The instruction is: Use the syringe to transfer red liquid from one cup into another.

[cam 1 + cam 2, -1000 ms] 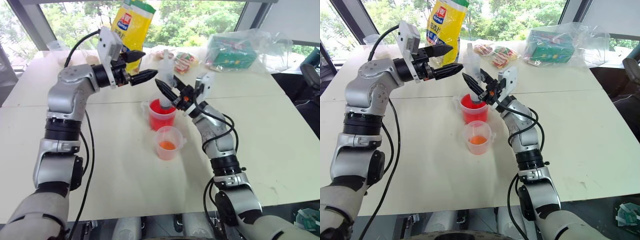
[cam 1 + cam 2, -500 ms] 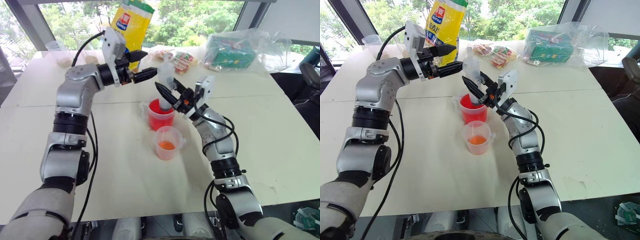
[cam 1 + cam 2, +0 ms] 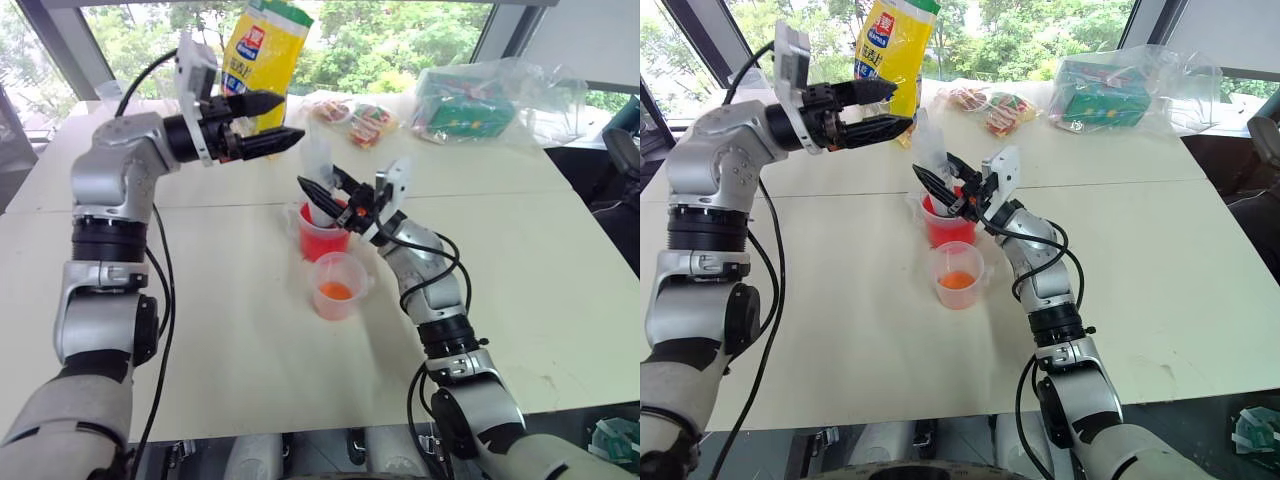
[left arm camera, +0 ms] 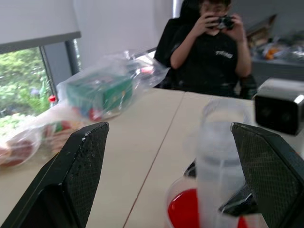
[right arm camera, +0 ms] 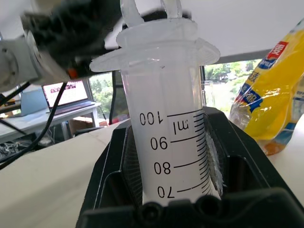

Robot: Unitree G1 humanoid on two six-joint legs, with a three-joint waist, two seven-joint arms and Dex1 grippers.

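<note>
The right gripper [image 3: 325, 190] is clamped around a large clear plastic syringe [image 3: 320, 178], whose lower end dips into the tall red translucent cup [image 3: 322, 232]. The left gripper [image 3: 270, 118] hangs spread and empty, up beside the syringe's top.

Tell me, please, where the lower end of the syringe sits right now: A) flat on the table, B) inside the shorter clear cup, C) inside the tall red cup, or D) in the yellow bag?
C: the right end effector is shut on the syringe, whose lower end dips into the tall red cup, behind the shorter clear cup.
</note>
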